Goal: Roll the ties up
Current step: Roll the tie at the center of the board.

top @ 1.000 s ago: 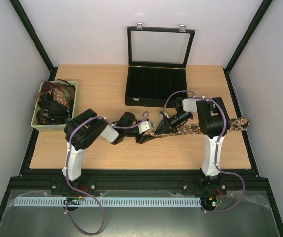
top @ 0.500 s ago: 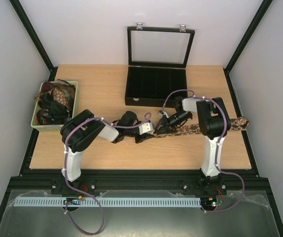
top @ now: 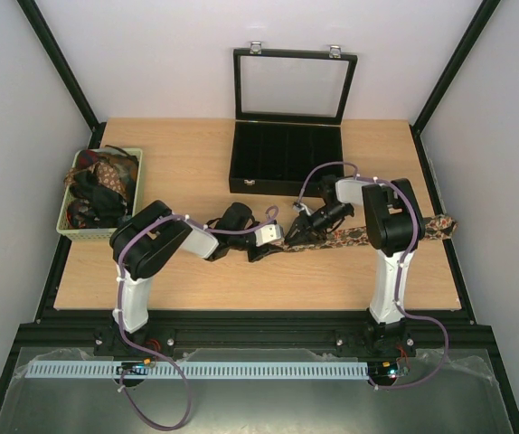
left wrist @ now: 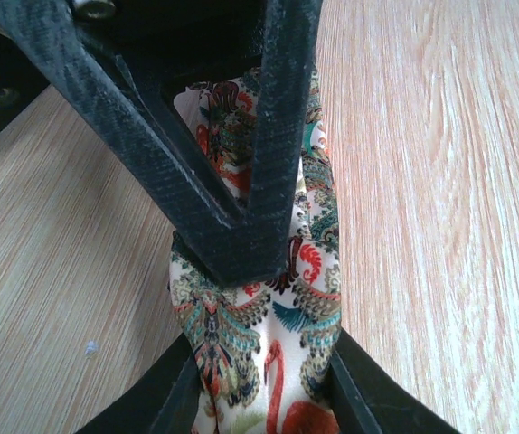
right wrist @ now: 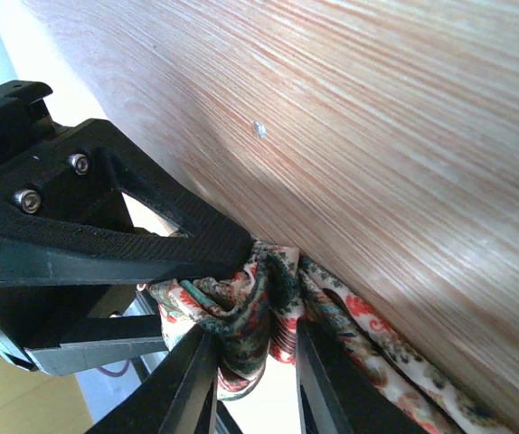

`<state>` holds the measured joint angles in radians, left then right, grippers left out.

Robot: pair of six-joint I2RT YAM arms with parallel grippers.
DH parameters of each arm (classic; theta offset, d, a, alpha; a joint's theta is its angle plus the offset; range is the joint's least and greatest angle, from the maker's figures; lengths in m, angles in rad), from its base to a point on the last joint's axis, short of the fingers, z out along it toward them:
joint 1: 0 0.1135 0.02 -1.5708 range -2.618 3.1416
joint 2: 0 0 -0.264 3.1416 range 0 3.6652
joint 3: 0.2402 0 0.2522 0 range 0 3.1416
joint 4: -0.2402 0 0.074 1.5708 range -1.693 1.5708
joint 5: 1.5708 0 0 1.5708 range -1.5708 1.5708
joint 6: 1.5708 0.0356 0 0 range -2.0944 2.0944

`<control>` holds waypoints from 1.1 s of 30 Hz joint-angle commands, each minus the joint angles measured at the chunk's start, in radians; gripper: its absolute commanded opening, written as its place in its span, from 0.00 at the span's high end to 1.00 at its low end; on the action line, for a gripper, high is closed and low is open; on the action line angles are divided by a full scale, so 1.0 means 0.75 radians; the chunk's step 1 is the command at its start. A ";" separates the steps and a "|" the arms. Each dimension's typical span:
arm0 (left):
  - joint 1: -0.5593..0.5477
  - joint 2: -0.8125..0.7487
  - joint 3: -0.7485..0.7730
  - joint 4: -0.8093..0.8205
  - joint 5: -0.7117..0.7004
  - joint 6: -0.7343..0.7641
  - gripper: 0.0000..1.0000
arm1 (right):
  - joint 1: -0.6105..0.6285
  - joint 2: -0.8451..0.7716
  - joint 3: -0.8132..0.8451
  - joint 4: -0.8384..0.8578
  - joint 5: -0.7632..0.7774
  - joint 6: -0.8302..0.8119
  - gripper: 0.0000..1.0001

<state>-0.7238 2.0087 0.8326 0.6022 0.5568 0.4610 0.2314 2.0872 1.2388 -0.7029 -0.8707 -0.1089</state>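
Left pincer (top: 273, 247) and right pincer (top: 294, 235) meet close together near the middle of the wooden surface (top: 187, 163) in the overhead view, both at the 9 o'clock end of one patterned tie (top: 343, 237). The tie runs off toward 3 o'clock, passes behind the right arm and ends near the surface's right edge (the fingers are too small here to judge their grip). A pale green basket (top: 68, 228) at 9 o'clock holds other ties (top: 101, 185) in a heap. At 12 o'clock a black case (top: 287, 155) sits with its glass lid (top: 294, 86) standing upright. In the left wrist view, the left pincer (left wrist: 261, 357) has its two black fingers (left wrist: 174, 402) at 6 o'clock pressed against either side of the bunched tie (left wrist: 268, 316), whose cream cloth shows red, teal and brown paisley. The right pincer's dark frame (left wrist: 241, 181) crosses over the cloth from 12 o'clock, with the surface (left wrist: 440, 181) on both sides. In the right wrist view, the right pincer (right wrist: 255, 339) pinches a gathered fold of the tie (right wrist: 350, 316) at 6 o'clock. The left pincer's black frame (right wrist: 106, 244) touches that fold from 9 o'clock. The rest of the tie trails toward 4 o'clock along the surface (right wrist: 377, 136).
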 commanded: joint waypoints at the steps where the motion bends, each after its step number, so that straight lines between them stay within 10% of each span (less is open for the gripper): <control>1: -0.002 0.036 -0.049 -0.234 -0.067 0.015 0.77 | -0.019 -0.028 0.027 -0.095 0.076 -0.032 0.76; 6: -0.006 0.039 -0.043 -0.237 -0.069 0.015 0.77 | -0.018 -0.029 0.011 -0.065 0.030 -0.004 0.98; 12: -0.006 0.039 -0.048 -0.227 -0.066 0.010 0.76 | -0.020 -0.016 -0.007 -0.055 0.064 -0.029 0.99; 21: 0.018 -0.034 -0.140 0.014 0.060 -0.125 0.31 | -0.019 0.022 -0.076 0.052 0.281 0.012 0.99; 33: -0.023 0.223 0.037 0.166 0.060 -0.345 0.41 | -0.020 0.043 -0.131 0.120 0.365 0.034 0.98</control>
<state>-0.7296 2.0903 0.8524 0.7658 0.6128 0.2871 0.2218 2.0708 1.1934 -0.6399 -0.8398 -0.0898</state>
